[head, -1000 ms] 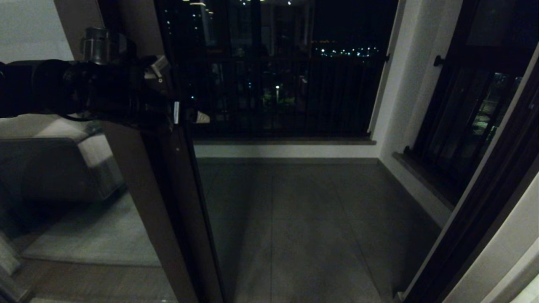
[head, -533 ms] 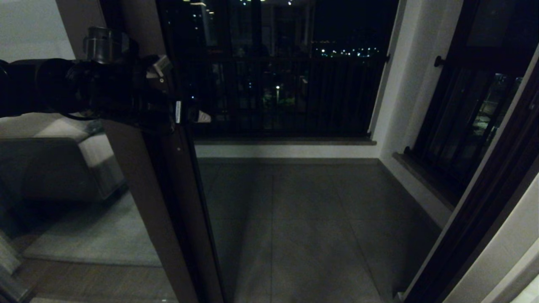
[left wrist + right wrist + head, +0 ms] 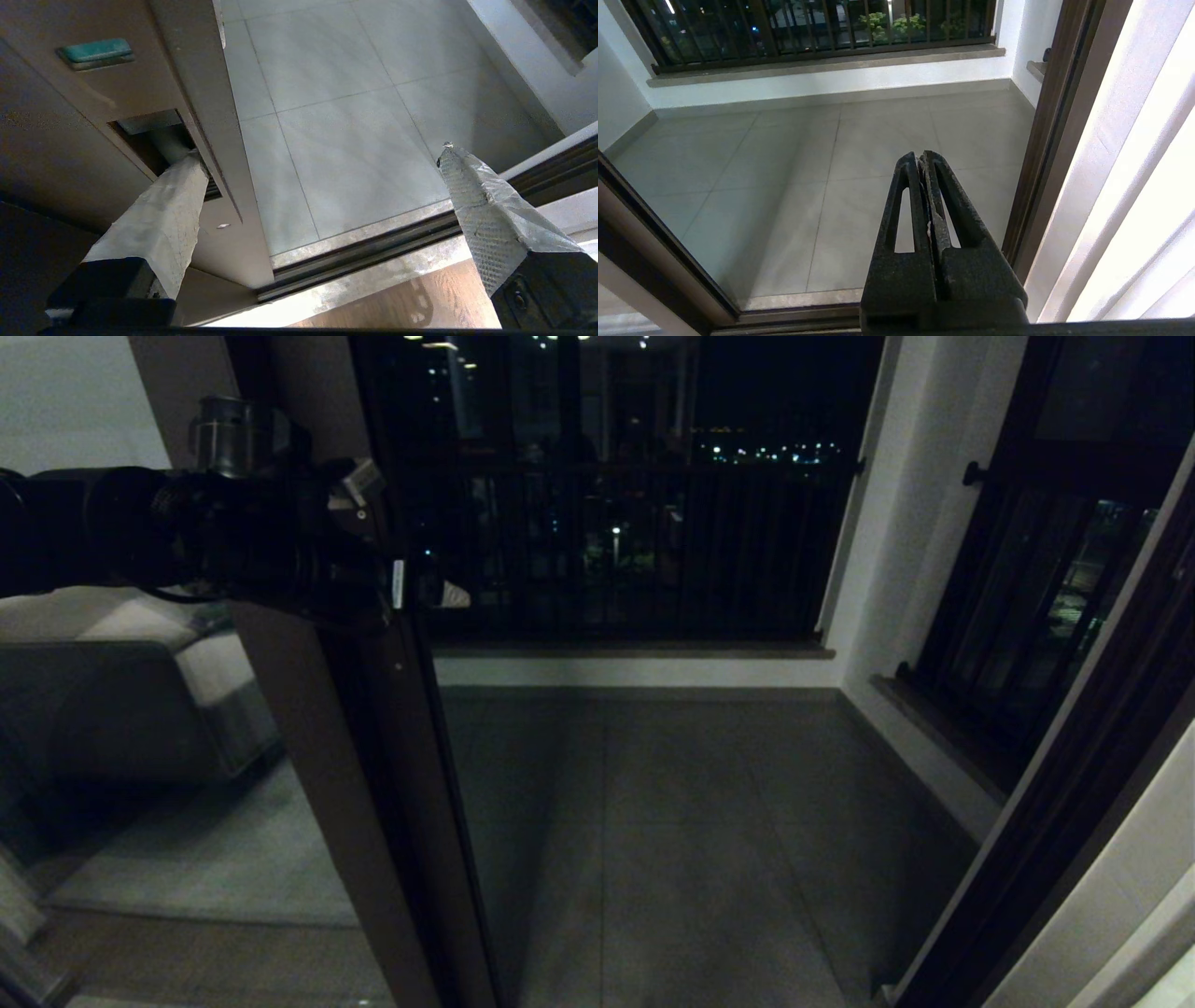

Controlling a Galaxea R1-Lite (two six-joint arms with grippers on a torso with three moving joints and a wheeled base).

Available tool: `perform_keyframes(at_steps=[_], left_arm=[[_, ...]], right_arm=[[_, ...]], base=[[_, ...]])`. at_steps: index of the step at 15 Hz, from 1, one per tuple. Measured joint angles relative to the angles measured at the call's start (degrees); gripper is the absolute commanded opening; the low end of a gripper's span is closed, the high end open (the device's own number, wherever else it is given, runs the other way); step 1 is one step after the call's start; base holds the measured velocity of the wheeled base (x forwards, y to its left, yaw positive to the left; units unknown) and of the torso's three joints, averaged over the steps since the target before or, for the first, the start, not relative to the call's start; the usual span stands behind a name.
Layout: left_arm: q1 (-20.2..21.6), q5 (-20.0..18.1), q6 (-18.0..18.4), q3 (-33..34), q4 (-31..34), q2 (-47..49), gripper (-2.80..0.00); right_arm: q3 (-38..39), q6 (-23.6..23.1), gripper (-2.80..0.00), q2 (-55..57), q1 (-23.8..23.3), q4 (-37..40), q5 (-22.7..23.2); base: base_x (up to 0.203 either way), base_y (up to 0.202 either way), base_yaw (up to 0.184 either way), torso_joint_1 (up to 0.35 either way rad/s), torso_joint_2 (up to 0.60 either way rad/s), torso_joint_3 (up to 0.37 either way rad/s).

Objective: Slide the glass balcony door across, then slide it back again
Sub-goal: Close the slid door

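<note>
The glass balcony door [image 3: 369,775] stands at the left of the head view, its dark brown edge stile running from floor to top. My left gripper [image 3: 408,543] reaches in from the left at handle height and is open. In the left wrist view, one taped finger [image 3: 177,196] is tucked into the narrow recessed handle [image 3: 154,133] on the stile [image 3: 140,79]. The other finger [image 3: 472,196] hangs free over the open doorway, so the left gripper [image 3: 317,154] straddles the stile's edge. My right gripper [image 3: 923,156] is shut on nothing, parked low facing the doorway, and is out of the head view.
A dark floor track [image 3: 373,242] runs across the threshold. Beyond it lie the tiled balcony floor [image 3: 672,821] and a black railing [image 3: 635,551]. A barred window [image 3: 1027,607] and the dark door jamb [image 3: 1074,821] stand on the right. A sofa [image 3: 103,709] shows behind the glass.
My left arm has crept slightly to the right, and the door stile has moved with it. The finger stays in the handle recess.
</note>
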Motion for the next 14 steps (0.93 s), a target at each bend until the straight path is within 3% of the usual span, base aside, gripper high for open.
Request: perform_keyframes(at_steps=[14], left_arm=[[-2.56, 0.15, 0.01, -1.19, -0.17, 0.07, 0.0]], right_arm=[[0.0, 0.0, -2.8, 0.0, 0.0, 0.0, -0.02]], base=[[0.0, 0.0, 0.0, 0.0, 0.0, 0.0]])
